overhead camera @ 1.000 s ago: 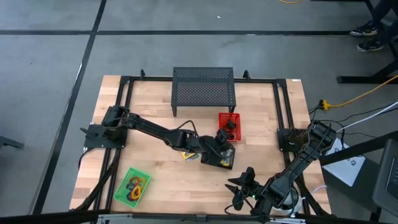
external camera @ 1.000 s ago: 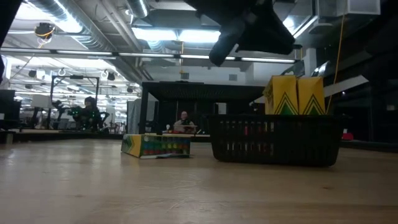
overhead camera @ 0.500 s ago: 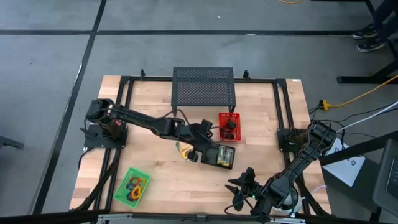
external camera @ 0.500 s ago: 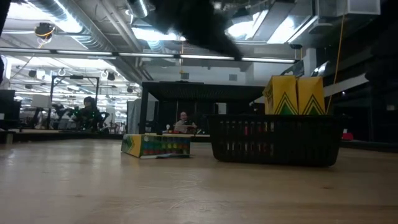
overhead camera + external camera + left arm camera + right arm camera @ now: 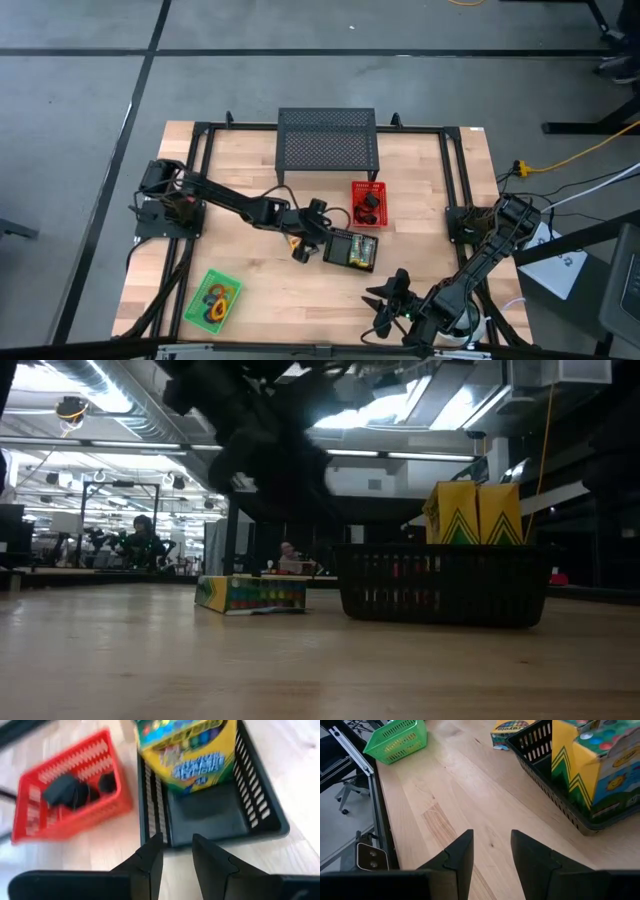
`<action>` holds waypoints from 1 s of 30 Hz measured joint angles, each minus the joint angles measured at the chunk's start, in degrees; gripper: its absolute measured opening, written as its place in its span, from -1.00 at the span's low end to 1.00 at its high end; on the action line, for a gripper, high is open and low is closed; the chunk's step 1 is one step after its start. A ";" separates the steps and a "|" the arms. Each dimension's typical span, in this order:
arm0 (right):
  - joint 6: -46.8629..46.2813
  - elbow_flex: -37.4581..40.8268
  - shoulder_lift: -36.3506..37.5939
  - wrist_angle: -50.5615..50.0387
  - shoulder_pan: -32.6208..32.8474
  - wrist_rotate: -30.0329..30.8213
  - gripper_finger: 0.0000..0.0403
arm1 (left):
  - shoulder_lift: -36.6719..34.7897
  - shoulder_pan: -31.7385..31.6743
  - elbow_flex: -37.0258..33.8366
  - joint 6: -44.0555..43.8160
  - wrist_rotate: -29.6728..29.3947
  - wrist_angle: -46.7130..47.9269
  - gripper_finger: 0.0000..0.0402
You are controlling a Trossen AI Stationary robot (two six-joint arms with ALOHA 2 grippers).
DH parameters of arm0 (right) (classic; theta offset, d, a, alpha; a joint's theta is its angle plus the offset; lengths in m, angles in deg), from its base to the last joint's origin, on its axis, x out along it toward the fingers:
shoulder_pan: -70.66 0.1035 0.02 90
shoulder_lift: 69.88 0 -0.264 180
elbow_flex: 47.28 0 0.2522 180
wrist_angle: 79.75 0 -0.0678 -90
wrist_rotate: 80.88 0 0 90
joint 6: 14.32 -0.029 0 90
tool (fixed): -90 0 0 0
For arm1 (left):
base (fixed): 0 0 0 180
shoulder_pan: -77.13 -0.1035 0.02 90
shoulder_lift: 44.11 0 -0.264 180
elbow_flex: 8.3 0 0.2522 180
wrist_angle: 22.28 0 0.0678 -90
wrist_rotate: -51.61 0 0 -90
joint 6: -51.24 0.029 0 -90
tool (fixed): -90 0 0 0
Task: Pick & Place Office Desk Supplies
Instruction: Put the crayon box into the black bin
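Two yellow-and-green printed crayon boxes [image 5: 187,750] are standing upright inside the black slotted plastic basket [image 5: 352,250], while a third box [image 5: 250,594] is lying on the wooden table [image 5: 270,290] just beside that basket. Judging by this, a fetch is beginning: the left claw [image 5: 175,857], slightly parted and empty, is hovering beside the basket and needs lowering onto the loose box. The right claw [image 5: 490,855], likewise empty, is waiting near the table's edge.

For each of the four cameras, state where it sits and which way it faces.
High: overhead, straight down on the table; both arms show.
Low: table height, level across; a blurred arm above.
Left wrist: past the left gripper at the black basket.
Right wrist: past the right gripper.
All share the black basket.
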 joint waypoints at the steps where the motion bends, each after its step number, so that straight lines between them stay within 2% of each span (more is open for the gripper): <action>1: -0.01 -0.01 0.00 -0.02 0.00 -0.13 -0.35 | -0.32 0.06 -0.08 -1.83 -0.04 2.10 -0.49; 4: 0.00 0.00 0.00 -0.04 0.02 -0.39 -0.35 | -0.45 1.35 -0.10 -7.43 -1.49 8.68 -0.49; 6: -0.02 -0.01 -0.01 -0.04 0.02 -0.39 -0.35 | -0.44 3.23 -0.34 -8.59 -5.28 12.72 -0.49; 10: 0.00 0.00 -0.24 -0.07 0.00 -0.39 -0.35 | -0.50 6.88 -2.44 -7.33 -12.55 13.04 -0.49; 17: 0.00 0.00 -0.24 -0.07 -0.07 -0.25 -0.35 | -1.04 10.40 -4.84 -13.79 -17.48 13.93 -0.49; 25: -0.04 0.00 -0.28 -0.06 -0.11 -0.14 -0.35 | -1.16 15.91 -6.57 -17.54 -31.94 16.12 -0.49; 30: -0.07 0.00 -0.28 -0.06 -0.14 0.06 -0.35 | -3.63 18.56 -6.51 -18.35 -35.95 17.18 -0.49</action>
